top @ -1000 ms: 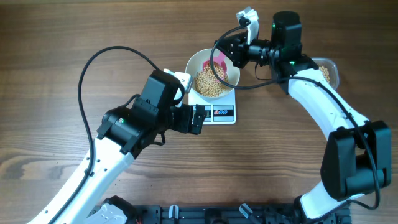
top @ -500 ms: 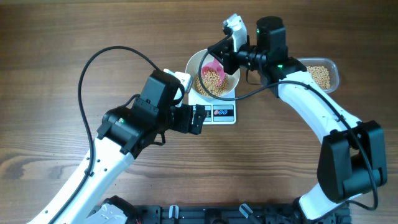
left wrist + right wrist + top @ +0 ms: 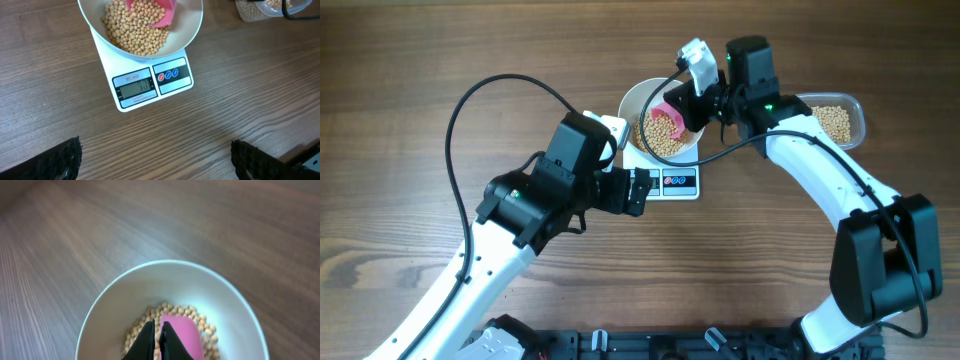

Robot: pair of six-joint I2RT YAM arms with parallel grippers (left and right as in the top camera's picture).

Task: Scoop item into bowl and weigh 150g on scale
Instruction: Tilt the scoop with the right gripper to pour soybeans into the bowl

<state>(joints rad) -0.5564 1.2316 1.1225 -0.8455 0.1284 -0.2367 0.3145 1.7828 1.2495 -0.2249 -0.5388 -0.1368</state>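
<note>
Lots of small yellow beans [image 3: 660,138] heaped in the white bowl [image 3: 632,100]. Bowl right on top of the scale [image 3: 680,183], near the middle of the brown wood counter [image 3: 420,60]. Front of the scale poking out from under the bowl, with a grey screen and little round buttons beside it. Numbers on the screen too blurry to read for sure.

Right gripper [image 3: 680,108] up above the far side of the bowl, reaching in from the right. Thin black fingers [image 3: 150,335] pressed close together, clamped on a pink scoop [image 3: 669,113]. Scoop down inside the bowl, tipped over, touching the heap, with some beans lying on it. White sides of the bowl bare above the heap.

Left gripper [image 3: 160,167] high over the counter, just beside the front of the scale. Wide apart, holding nothing. Bumpy black fingers [image 3: 60,160] in the two bottom corners of the left wrist view, bare wood between them, scale and bowl straight ahead.

More of the same beans in a clear tub [image 3: 857,108] over on the right side, well apart from the bowl and partly hidden behind the right arm. Black cable [image 3: 490,90] looping over the counter from the left arm
</note>
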